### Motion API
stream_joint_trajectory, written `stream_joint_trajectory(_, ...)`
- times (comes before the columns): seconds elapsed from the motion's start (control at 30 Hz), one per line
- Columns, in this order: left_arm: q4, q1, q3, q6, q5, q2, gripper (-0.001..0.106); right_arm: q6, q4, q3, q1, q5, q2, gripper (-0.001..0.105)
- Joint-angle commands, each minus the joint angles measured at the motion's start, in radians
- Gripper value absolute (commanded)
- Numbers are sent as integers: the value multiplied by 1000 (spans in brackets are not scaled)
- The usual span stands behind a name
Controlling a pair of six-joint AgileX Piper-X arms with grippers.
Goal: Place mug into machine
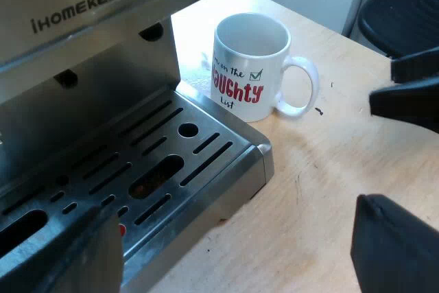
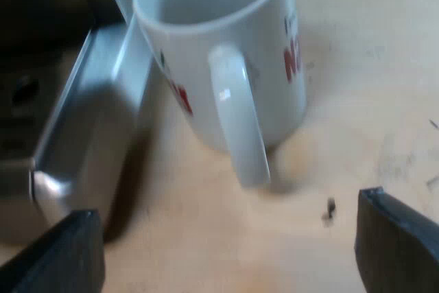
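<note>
A white mug (image 1: 250, 66) with red "NAUGHTY" lettering stands upright and empty on the wooden table, just beside the espresso machine's metal drip tray (image 1: 226, 162). My left gripper (image 1: 233, 228) hovers open over the tray's outer edge, with nothing between its fingers. My right gripper (image 1: 406, 90) is close to the mug's handle (image 1: 302, 87). In the right wrist view the mug (image 2: 226, 46) is very near, its handle (image 2: 240, 121) turned toward my right gripper (image 2: 226, 211). That gripper is open, its fingers wide on either side of the handle and not touching it.
The espresso machine's steel front (image 1: 75, 12) overhangs the slotted tray, which carries nothing. Beyond the mug, a black chair seat (image 1: 401, 1) sits past the table's edge. Bare wooden table (image 1: 322, 190) lies around the mug. A dark speck (image 2: 330, 208) lies near the handle.
</note>
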Motion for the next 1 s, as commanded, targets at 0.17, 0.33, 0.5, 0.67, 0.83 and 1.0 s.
stream_joint_trajectory(0.17,-24,-5,-8,-3,-5,-2,70,29,-255,-4,2,-4,152,94)
stream_joint_trajectory(0.33,-24,-5,-8,-3,-5,-2,70,29,-259,-4,2,-4,192,94)
stream_joint_trajectory(0.5,-24,-5,-8,-3,-5,-2,70,5,-274,-4,2,25,193,94)
stream_joint_trajectory(0.67,-24,-5,-8,-3,-5,-2,70,-31,-273,-4,2,44,200,94)
stream_joint_trajectory(0.83,-24,-5,-8,-3,25,-2,70,-66,-318,-6,2,50,262,94)
stream_joint_trajectory(1.0,-22,-5,-8,-3,26,-2,70,-63,-391,-21,2,50,347,94)
